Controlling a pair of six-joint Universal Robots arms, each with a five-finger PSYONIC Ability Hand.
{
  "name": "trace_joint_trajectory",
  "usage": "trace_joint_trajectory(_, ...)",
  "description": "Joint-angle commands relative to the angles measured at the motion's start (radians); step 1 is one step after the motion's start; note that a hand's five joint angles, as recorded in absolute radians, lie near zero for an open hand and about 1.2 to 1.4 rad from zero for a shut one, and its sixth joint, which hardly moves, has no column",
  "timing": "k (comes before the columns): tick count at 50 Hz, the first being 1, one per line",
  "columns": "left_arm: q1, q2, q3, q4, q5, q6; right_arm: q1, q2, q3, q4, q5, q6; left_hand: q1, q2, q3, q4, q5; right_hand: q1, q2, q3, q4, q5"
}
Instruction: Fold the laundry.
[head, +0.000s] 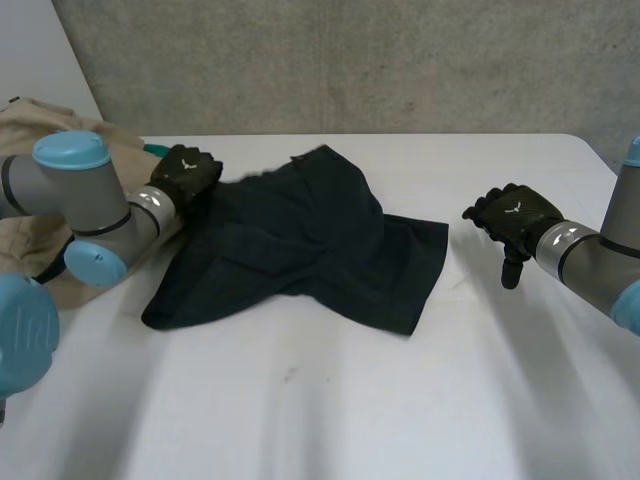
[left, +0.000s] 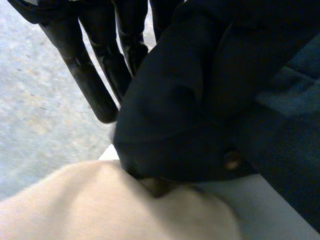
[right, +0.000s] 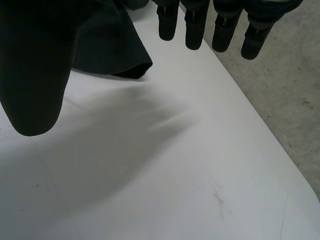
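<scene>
A dark garment (head: 300, 240) lies crumpled across the middle of the white table (head: 400, 400). My left hand (head: 185, 172) is at its far left corner. In the left wrist view a bunch of the dark cloth (left: 200, 100) fills the palm and is held against the nearly straight fingers (left: 95, 80); the thumb is hidden by the cloth. My right hand (head: 515, 215) hovers over bare table to the right of the garment, apart from it. Its fingers (right: 192, 30) and thumb (right: 32, 65) hang relaxed and empty, with the garment's hem (right: 105, 45) lying beyond them.
A heap of beige cloth (head: 40, 200) lies at the table's left end, under my left arm and close below the held bunch (left: 125, 205). A small green item (head: 155, 148) peeks out behind the left hand. The table's right edge drops to concrete floor (right: 280, 75).
</scene>
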Motion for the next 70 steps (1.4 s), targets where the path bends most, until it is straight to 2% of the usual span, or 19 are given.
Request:
trace_joint_trajectory(1, -0.049, 0.047, 0.088, 0.199, -0.103, 0.043, -0.001, -0.003, -0.009, -0.004, 0.002, 0.004, 0.278, 0.259, 0.268, 0.263, 0.289, -0.046, -0.029, -0.027, -0.028, -0.047)
trace_joint_trajectory(3, -0.072, 0.093, 0.094, 0.256, -0.115, 0.029, -0.002, -0.006, -0.014, -0.004, 0.005, 0.006, 0.278, 0.259, 0.268, 0.263, 0.289, -0.046, -0.029, -0.027, -0.028, -0.047)
trace_joint_trajectory(11, -0.228, 0.358, -0.063, 0.479, -0.078, -0.227, -0.036, -0.046, -0.041, -0.013, 0.028, 0.045, 0.278, 0.259, 0.268, 0.263, 0.289, -0.046, -0.029, -0.027, -0.028, -0.047)
trace_joint_trajectory(15, -0.313, 0.472, -0.258, 0.543, 0.003, -0.310, -0.067, -0.060, -0.064, -0.016, 0.042, 0.078, 0.278, 0.259, 0.268, 0.263, 0.289, -0.046, -0.029, -0.027, -0.028, -0.047)
trace_joint_trajectory(19, -0.389, 0.547, -0.512, 0.612, 0.167, -0.345, -0.099, -0.078, -0.081, -0.018, 0.045, 0.125, 0.278, 0.259, 0.268, 0.263, 0.289, -0.046, -0.029, -0.027, -0.028, -0.047)
trace_joint_trajectory(24, -0.423, 0.509, -0.722, 0.660, 0.294, -0.298, -0.113, -0.098, -0.075, -0.018, 0.033, 0.136, 0.199, 0.181, 0.189, 0.184, 0.211, -0.046, -0.029, -0.027, -0.028, -0.047)
trace_joint_trajectory(27, -0.440, 0.480, -0.838, 0.669, 0.325, -0.206, -0.111, -0.103, -0.067, -0.018, 0.019, 0.133, -0.058, -0.077, -0.069, -0.073, -0.047, -0.046, -0.029, -0.027, -0.028, -0.047)
trace_joint_trajectory(29, -0.452, 0.478, -0.910, 0.675, 0.333, -0.120, -0.107, -0.103, -0.060, -0.016, 0.005, 0.127, -0.489, -0.508, -0.500, -0.504, -0.478, -0.046, -0.029, -0.027, -0.028, -0.047)
trace_joint_trajectory(32, -0.452, 0.522, -0.964, 0.703, 0.324, -0.020, -0.094, -0.109, -0.043, -0.008, -0.018, 0.105, -0.944, -0.962, -0.954, -0.959, -0.933, -0.046, -0.029, -0.027, -0.028, -0.047)
trace_joint_trajectory(35, -0.445, 0.581, -0.981, 0.724, 0.281, 0.008, -0.084, -0.123, -0.028, 0.004, -0.035, 0.081, -0.944, -0.962, -0.954, -0.959, -0.933, -0.046, -0.029, -0.027, -0.028, -0.047)
trace_joint_trajectory(38, -0.422, 0.666, -0.990, 0.721, 0.174, -0.024, -0.074, -0.153, -0.001, 0.036, -0.052, 0.039, -0.944, -0.962, -0.954, -0.959, -0.933, -0.046, -0.029, -0.027, -0.028, -0.047)
trace_joint_trajectory(39, -0.410, 0.708, -0.989, 0.707, 0.117, -0.052, -0.070, -0.175, 0.014, 0.059, -0.062, 0.021, -0.944, -0.962, -0.954, -0.959, -0.933, -0.046, -0.029, -0.027, -0.028, -0.047)
trace_joint_trajectory(42, -0.388, 0.754, -0.995, 0.649, 0.046, -0.092, -0.065, -0.206, 0.040, 0.102, -0.084, -0.007, -0.944, -0.962, -0.954, -0.959, -0.933, -0.046, -0.029, -0.027, -0.028, -0.047)
trace_joint_trajectory(43, -0.371, 0.777, -0.993, 0.578, 0.008, -0.112, -0.064, -0.222, 0.055, 0.135, -0.104, -0.026, -0.944, -0.962, -0.954, -0.959, -0.933, -0.046, -0.029, -0.027, -0.028, -0.047)
trace_joint_trajectory(46, -0.353, 0.811, -0.986, 0.438, -0.031, -0.129, -0.065, -0.236, 0.075, 0.208, -0.114, -0.065, -0.944, -0.962, -0.954, -0.959, -0.933, -0.046, -0.029, -0.027, -0.028, -0.047)
trace_joint_trajectory(47, -0.345, 0.823, -0.971, 0.337, -0.044, -0.135, -0.070, -0.241, 0.089, 0.261, -0.125, -0.091, -0.944, -0.962, -0.954, -0.959, -0.933, -0.046, -0.029, -0.027, -0.028, -0.047)
trace_joint_trajectory(52, -0.346, 0.820, -0.898, 0.106, -0.052, -0.141, -0.074, -0.238, 0.146, 0.337, -0.142, -0.152, -0.929, -0.947, -0.939, -0.944, -0.918, -0.046, -0.029, -0.027, -0.028, -0.047)
trace_joint_trajectory(62, -0.386, 0.583, -0.619, -0.113, -0.054, -0.107, -0.061, -0.226, 0.336, 0.069, -0.173, -0.114, -0.899, -0.917, -0.909, -0.914, -0.888, -0.046, -0.029, -0.027, -0.028, -0.047)
trace_joint_trajectory(70, -0.414, 0.345, -0.279, -0.244, -0.046, -0.011, -0.034, -0.230, 0.465, -0.111, -0.194, -0.051, -0.931, -0.950, -0.941, -0.946, -0.920, -0.040, -0.023, -0.021, -0.022, -0.041)
